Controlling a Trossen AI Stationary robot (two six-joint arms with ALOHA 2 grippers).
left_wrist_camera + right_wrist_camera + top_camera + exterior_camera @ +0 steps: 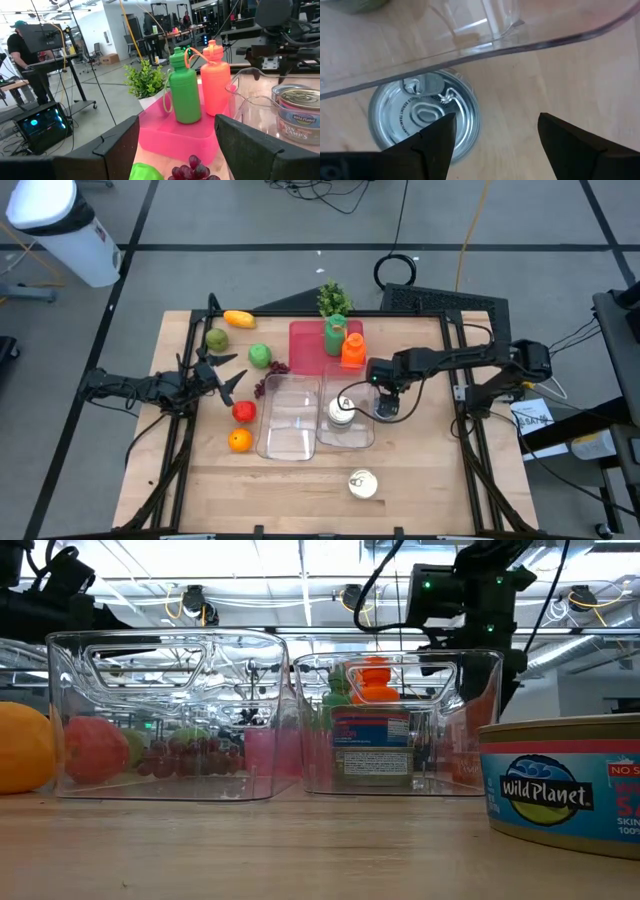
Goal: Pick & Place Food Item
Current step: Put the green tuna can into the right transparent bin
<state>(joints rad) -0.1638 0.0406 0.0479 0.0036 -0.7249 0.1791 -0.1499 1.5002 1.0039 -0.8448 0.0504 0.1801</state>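
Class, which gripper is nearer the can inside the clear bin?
Right. The right gripper hovers open beside the can; the left gripper waits open across both bins, near the fruit.

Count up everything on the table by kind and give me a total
Fruit and veg pieces: 6 (orange pepper, green apple, lime-green fruit, grapes, red fruit, orange)
Bottles: 2 (green bottle, orange bottle)
Cans: 3 (binned can, can under the right gripper, loose can)
Clear bins: 2 (left bin, right bin)
Pink tray: 1
Plant: 1
Total: 15

Grey floor (250, 210) crossed by dark lines, white bin (62, 230), cables, lit workshop behind.
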